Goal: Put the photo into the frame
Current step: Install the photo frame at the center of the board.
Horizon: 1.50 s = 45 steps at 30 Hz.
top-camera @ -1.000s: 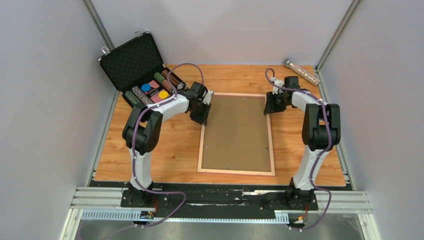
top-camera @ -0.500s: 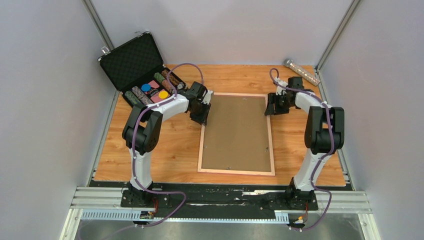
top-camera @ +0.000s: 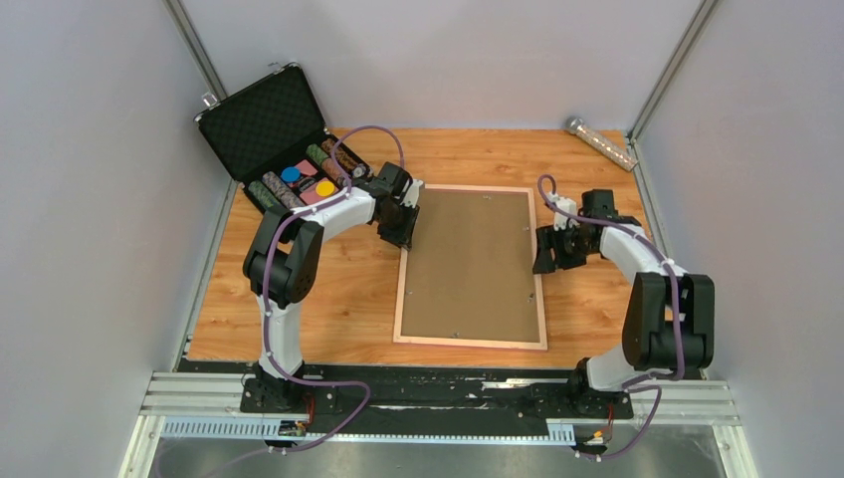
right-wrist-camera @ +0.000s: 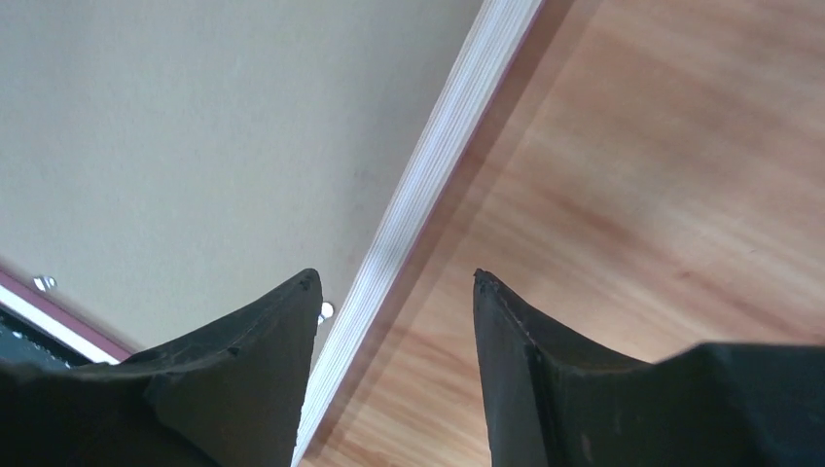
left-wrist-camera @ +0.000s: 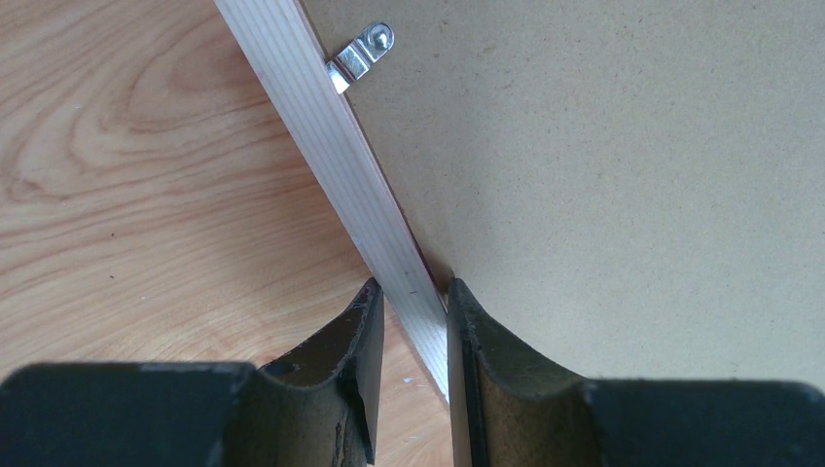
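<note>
The frame (top-camera: 470, 343) lies face down on the table, its light wood back up and a plain brown backing board (top-camera: 470, 264) filling it. The photo is hidden. My left gripper (top-camera: 403, 237) is on the left rail, a little beyond its middle. In the left wrist view it (left-wrist-camera: 412, 292) is shut on that rail (left-wrist-camera: 321, 126), one finger outside and one on the board side, near a metal clip (left-wrist-camera: 365, 53). My right gripper (top-camera: 543, 261) stands open over the right rail (right-wrist-camera: 438, 146). One of its fingers is above the board (right-wrist-camera: 195, 126) and the other above the table, so this gripper (right-wrist-camera: 394, 277) holds nothing.
An open black foam-lined case (top-camera: 269, 124) with coloured pieces stands at the back left, close behind the left arm. A glittery tube (top-camera: 601, 143) lies at the back right corner. Grey walls close in the wooden table (top-camera: 328, 299) on three sides.
My right gripper has opened and slid along the right rail toward the near side. The left gripper and the frame have stayed put.
</note>
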Each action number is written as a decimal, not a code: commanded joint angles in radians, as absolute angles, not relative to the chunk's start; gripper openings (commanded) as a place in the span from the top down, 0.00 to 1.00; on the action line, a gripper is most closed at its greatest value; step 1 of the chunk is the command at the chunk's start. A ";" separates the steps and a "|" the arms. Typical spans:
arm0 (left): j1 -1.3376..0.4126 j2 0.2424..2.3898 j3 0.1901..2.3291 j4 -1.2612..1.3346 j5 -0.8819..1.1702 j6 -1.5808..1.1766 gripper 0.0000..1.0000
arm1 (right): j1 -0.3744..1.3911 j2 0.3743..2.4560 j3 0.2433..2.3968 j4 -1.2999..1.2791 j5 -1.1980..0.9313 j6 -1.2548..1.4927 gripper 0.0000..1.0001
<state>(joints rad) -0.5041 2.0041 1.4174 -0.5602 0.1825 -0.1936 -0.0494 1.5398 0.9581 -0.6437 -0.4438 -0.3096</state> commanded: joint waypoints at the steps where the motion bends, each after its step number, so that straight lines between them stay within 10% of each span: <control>1: -0.502 2.044 1.405 -0.549 0.171 -0.170 1.00 | -0.026 1.432 0.885 -0.655 -0.442 -0.376 0.42; 45: -0.499 2.046 1.407 -0.549 0.163 -0.160 1.00 | 0.111 1.456 0.777 -0.600 -0.312 -0.303 0.49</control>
<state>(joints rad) -0.5034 2.0041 1.4174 -0.5602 0.1822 -0.1932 0.0967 1.4532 0.7822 -0.6308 -0.3363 -0.3153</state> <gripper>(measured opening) 0.334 0.511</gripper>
